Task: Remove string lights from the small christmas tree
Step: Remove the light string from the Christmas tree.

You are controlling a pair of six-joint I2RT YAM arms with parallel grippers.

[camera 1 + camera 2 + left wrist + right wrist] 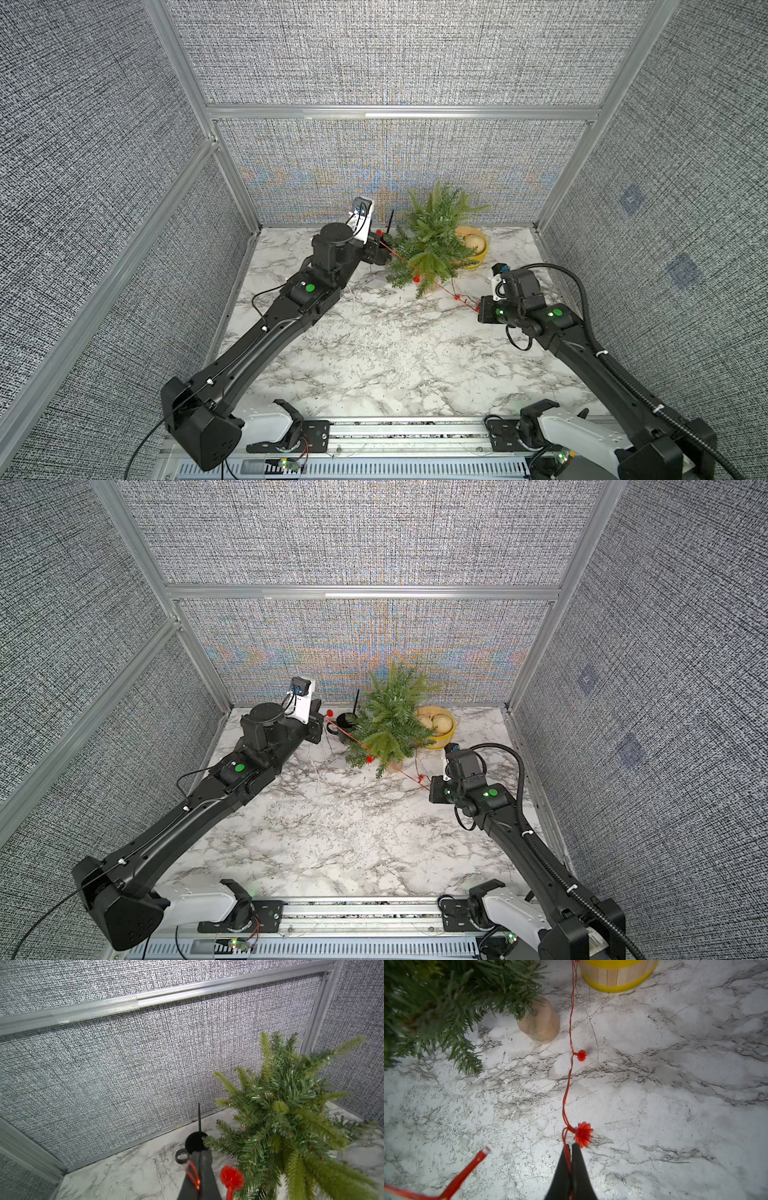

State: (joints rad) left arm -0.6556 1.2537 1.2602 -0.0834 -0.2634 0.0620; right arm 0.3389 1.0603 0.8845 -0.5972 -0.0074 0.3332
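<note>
Standing at the back of the marble table, the small christmas tree rises between the two arms. The left gripper is pinched together on the string lights beside the black mug. The right gripper is likewise clamped on the wire at the tree's other side. The red wire runs taut between them across the lower branches, with one bulb just beyond the right fingertips.

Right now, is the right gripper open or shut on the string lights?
Shut on the string lights: in the right wrist view the right gripper has its jaws pressed together, the red wire pinched between them.
</note>
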